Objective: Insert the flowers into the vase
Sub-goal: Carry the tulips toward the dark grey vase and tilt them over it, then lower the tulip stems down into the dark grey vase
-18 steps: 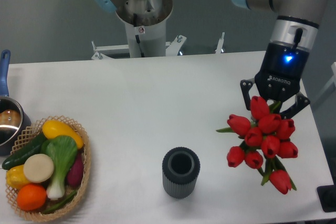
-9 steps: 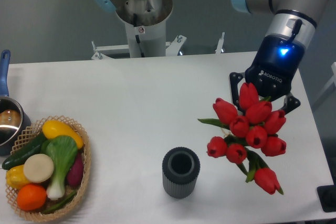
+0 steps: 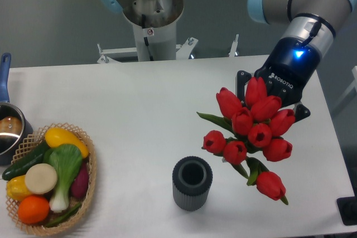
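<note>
Holding the flowers (image 3: 251, 129) by hidden stems, hand (image 3: 268, 97) clamps them in the air, right of the vase (image 3: 192, 183) on the surface (image 3: 145, 115). Risk: the wide bunch, stems unseen, misses the narrow mouth or tips the vase.

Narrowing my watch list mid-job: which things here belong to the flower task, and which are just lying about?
Part of the job:
- flowers, held up off the table
- vase, upright and empty
- gripper, carrying the bunch

Lying about:
- wicker basket of vegetables
- blue-handled pot at the table's left edge
</note>
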Robot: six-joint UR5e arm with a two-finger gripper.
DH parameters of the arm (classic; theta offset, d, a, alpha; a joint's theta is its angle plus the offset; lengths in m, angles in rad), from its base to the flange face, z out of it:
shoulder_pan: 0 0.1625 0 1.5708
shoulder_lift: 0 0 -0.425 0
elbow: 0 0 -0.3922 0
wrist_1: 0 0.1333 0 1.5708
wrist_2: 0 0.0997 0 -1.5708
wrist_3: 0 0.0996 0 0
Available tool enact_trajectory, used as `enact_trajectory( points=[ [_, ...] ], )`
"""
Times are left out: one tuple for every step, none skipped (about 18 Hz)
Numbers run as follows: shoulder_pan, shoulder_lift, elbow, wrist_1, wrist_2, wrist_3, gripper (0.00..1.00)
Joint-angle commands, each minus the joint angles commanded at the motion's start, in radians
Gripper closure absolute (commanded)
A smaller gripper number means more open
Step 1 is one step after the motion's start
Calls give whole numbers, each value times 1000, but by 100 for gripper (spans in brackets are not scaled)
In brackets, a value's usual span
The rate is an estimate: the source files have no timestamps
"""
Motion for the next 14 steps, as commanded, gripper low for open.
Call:
enact_trajectory(
  points=[
    [-9,-3,0,0,0,0,100],
    [-14,-5,0,0,0,0,100],
    [-20,-5,0,0,0,0,100],
    [-28,-3,-6,0,0,-3,100],
    [-34,-3,-11,0,0,-5,100],
    [-37,-3,-15,0,0,-6,100],
    [-43,-5,-21,0,0,-6,100],
    [-46,-6,-25,0,0,-6,100],
    [-49,-11,-25,0,0,-6,100],
    [-52,-12,-28,0,-2,-6,100],
    [-60,-15,-32,0,-2,-6,100],
    [-63,-20,-41,0,0,-3,99],
    [-65,-26,-47,2,0,0,99],
    [-66,-29,-48,2,2,0,99]
  ],
)
